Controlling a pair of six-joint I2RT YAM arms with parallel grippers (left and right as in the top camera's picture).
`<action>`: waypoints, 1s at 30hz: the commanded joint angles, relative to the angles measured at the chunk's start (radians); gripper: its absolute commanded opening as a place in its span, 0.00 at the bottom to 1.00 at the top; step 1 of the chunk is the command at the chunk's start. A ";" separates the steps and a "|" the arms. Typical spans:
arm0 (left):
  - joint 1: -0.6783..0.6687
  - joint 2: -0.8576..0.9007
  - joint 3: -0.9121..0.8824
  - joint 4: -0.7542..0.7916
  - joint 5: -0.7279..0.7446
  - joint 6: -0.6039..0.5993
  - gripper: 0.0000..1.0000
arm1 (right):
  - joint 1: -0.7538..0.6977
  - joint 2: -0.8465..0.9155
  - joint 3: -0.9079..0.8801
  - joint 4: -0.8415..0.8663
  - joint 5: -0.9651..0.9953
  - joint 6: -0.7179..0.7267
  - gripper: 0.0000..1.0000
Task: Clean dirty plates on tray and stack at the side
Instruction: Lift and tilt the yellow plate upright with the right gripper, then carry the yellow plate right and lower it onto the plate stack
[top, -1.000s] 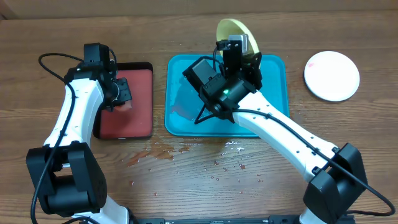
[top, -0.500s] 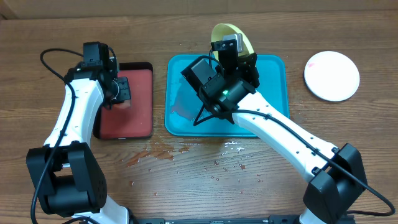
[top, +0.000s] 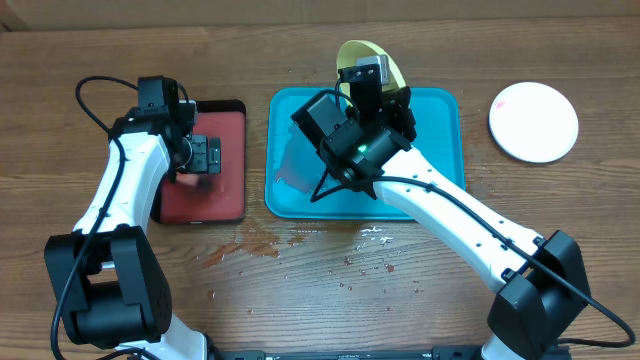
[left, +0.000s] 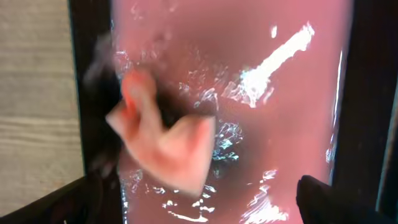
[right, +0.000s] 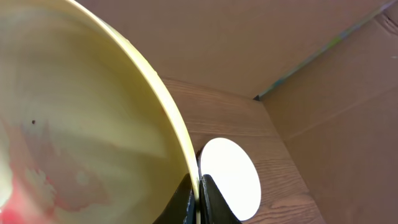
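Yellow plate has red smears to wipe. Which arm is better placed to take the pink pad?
Left. The left claw hangs open right over the pink pad on the red tray. The right claw is shut on the tilted yellow-green plate, so it is occupied.

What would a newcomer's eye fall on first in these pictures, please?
First the yellow-green plate, tipped up on edge over the far rim of the teal tray, its rim pinched in the right gripper, red smears showing on its face. Next the white plate lying alone on the table at far right. Then the left gripper, open above the red tray, with a blurred pink lump below it.
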 joint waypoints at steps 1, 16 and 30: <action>0.000 -0.019 0.036 -0.044 0.004 -0.018 1.00 | -0.016 -0.014 0.008 -0.016 -0.056 0.018 0.04; -0.001 -0.291 0.128 -0.149 0.330 -0.018 1.00 | -0.540 -0.014 0.008 -0.102 -1.027 0.218 0.04; -0.117 -0.306 0.127 -0.163 0.387 -0.022 1.00 | -1.141 0.035 0.007 -0.067 -1.265 0.218 0.04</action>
